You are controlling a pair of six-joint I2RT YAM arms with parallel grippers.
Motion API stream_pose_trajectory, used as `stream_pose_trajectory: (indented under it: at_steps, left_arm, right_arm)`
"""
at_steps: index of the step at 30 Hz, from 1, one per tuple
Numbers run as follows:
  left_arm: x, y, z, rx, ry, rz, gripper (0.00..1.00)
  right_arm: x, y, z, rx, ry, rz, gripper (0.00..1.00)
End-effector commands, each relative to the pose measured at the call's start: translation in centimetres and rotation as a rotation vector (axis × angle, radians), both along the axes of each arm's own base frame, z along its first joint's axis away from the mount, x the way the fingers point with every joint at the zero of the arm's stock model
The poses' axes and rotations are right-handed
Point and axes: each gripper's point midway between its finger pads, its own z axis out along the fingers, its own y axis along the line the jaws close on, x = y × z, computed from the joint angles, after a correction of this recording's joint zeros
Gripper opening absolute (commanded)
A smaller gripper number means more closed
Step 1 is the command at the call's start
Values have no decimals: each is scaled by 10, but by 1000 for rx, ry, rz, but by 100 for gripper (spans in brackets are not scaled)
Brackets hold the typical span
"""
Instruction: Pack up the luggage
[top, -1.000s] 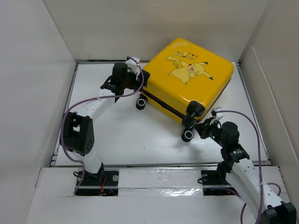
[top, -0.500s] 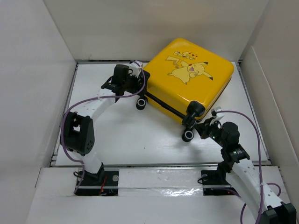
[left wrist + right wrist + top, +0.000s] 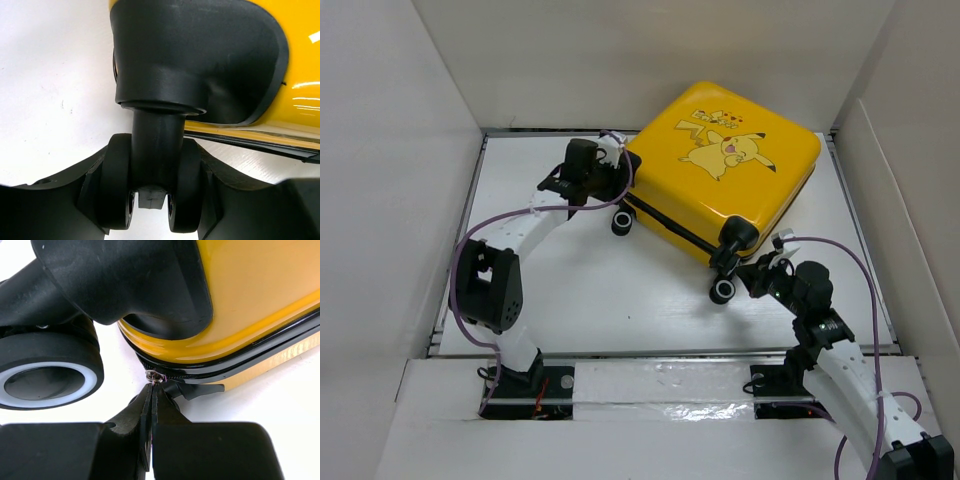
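While the luggage (image 3: 720, 170) is lying closed and flat on the table (image 3: 580, 290), directly ahead of both my grippers, I am recording the following. My left gripper (image 3: 152, 200) is grasping a corner wheel (image 3: 117, 185), one finger pressing on each side of it. My right gripper (image 3: 151, 395) is clenching fully, its tips touching the zipper slider (image 3: 154, 376) just ahead, with a second wheel (image 3: 47, 375) lying to its left. Whether it is pinching the pull tab, I cannot tell.
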Motion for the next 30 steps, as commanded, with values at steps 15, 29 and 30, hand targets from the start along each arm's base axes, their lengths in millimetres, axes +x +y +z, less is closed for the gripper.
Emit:
stream_pose_trajectory:
  at_steps: [15, 29, 30]
  left_arm:
    - [-69, 8, 2, -273, -294, 336, 0]
    - [-186, -28, 28, -568, -256, 72, 0]
    - [-190, -35, 28, -570, -242, 52, 0]
  right_arm:
    - [9, 73, 82, 96, -215, 183, 0]
    - [28, 122, 106, 139, -287, 97, 0]
    - [21, 137, 97, 145, -281, 104, 0]
